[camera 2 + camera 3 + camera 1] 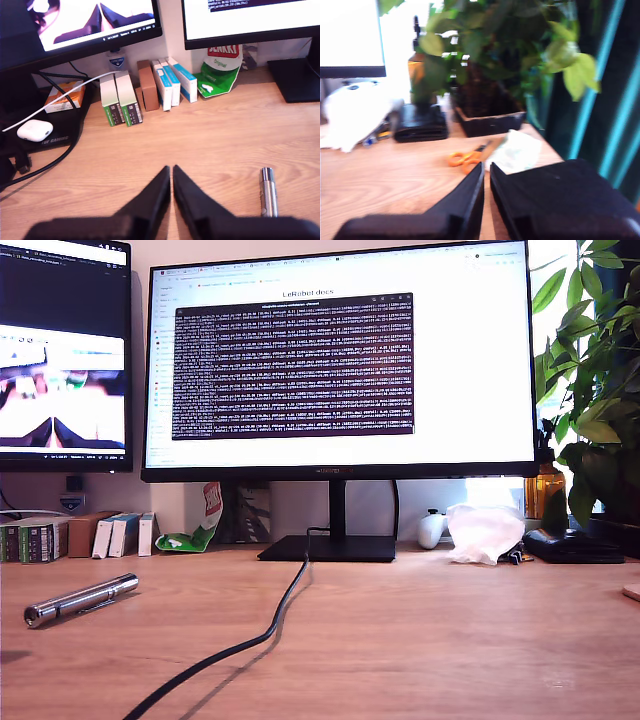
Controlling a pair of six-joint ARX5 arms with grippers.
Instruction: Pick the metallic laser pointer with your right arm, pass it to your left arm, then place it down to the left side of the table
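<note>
The metallic laser pointer (80,600) lies flat on the table (430,640), well off from the monitor stand (330,545) toward the exterior view's left, with the black cable (250,640) running between them. In the first wrist view the pointer (268,192) rests just beside my first gripper (172,172), apart from it; the jaws are nearly together and hold nothing. My second gripper (486,170) hovers near orange scissors (465,159) and a potted plant (490,65), jaws narrow and seemingly empty, though that view is blurred.
</note>
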